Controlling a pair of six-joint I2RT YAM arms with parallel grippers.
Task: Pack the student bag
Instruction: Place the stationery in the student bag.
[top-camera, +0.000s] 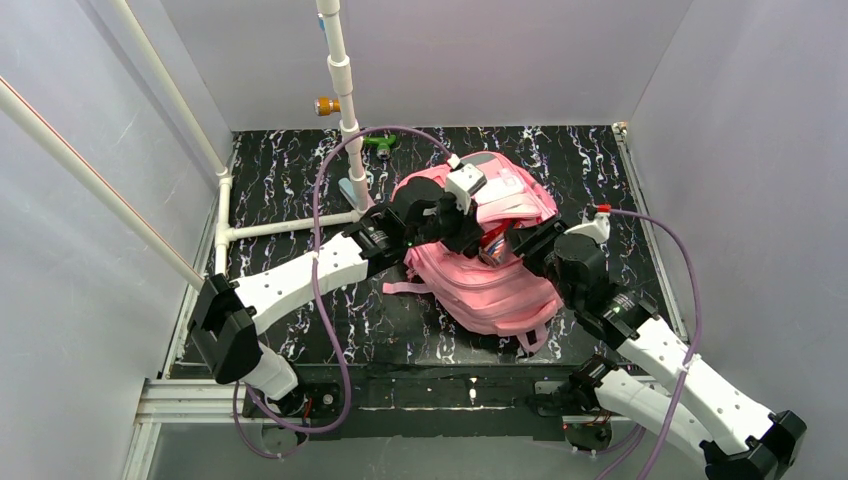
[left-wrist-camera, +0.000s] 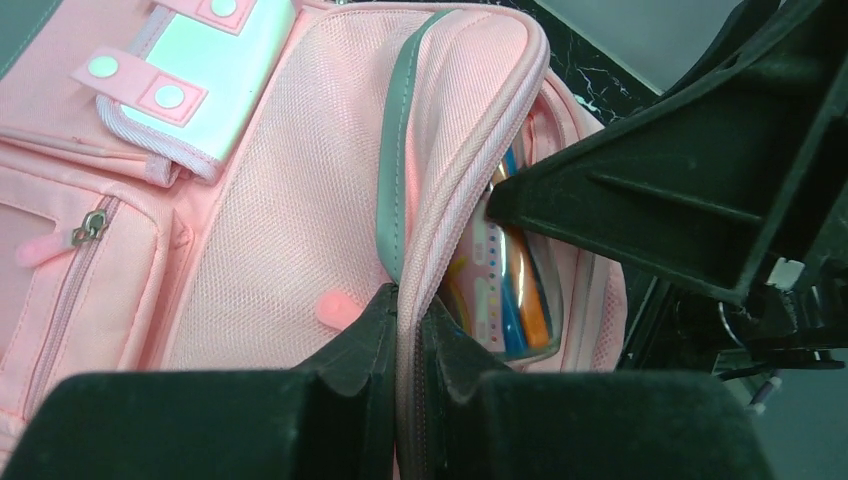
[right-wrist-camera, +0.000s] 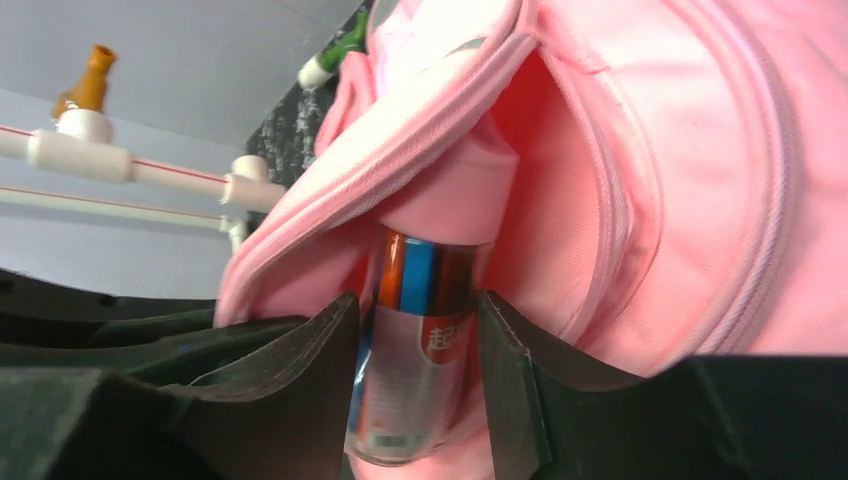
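The step in hand is loading an item into the student bag (top-camera: 490, 285), which lies on its back at the middle of the black marbled worktop (top-camera: 420, 335) with a compartment gaping toward the right arm. The left end effector (left-wrist-camera: 408, 330) is pressed together on the zip edge (left-wrist-camera: 470, 130) of that compartment, lifting it so the mouth stays wide. The right end effector (right-wrist-camera: 415, 298) pinches a clear pen container (right-wrist-camera: 425, 400) from both sides; its upper part is already tucked under the pink lip, its lower part still outside. The next move looks to call for pushing the container deeper along the pocket and then letting go without dragging it back out, while the left side keeps the edge raised. The loose fabric over the container's top could snag it. A white pipe frame (top-camera: 345, 90) with an orange fitting (top-camera: 325, 105) stands behind the bag, well apart from the opening, and a purple cable (top-camera: 318, 200) arcs over the left arm.
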